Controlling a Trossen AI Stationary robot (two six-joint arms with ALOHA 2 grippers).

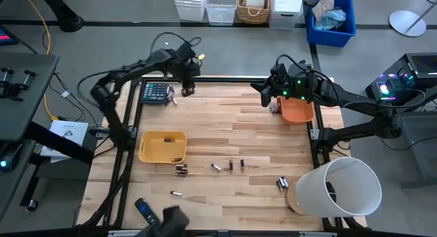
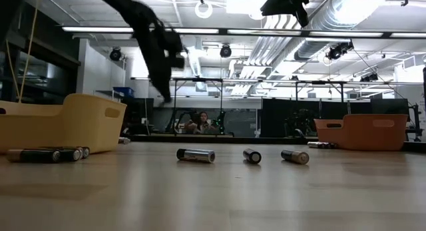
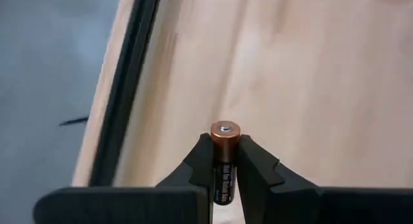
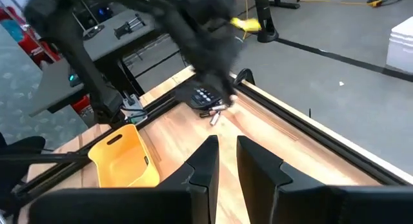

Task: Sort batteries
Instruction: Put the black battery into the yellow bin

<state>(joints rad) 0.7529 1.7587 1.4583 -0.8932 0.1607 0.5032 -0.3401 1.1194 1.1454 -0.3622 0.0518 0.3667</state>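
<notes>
Wooden bench (image 1: pixel 259 128) is carrying your yellow bin (image 1: pixel 162 147), orange bin (image 1: pixel 298 111) and loose batteries (image 1: pixel 229 166) lying mid-bench. Your left pincer (image 3: pixel 224 161) is hanging above the far-left corner, pinching a copper-topped battery (image 3: pixel 224 161). Your right pincer (image 4: pixel 227 161) is hovering by the orange bin, fingers standing slightly apart, gripping nothing.

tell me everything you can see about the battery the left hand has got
The battery is a small cylindrical cell with a black body, pale print down its side and a coppery top band around a silvery end cap. It stands lengthwise between the two dark fingers of the left hand, clamped on both sides, coppery end pointing outward. It is lifted off the wooden table, near the far left corner.
</notes>
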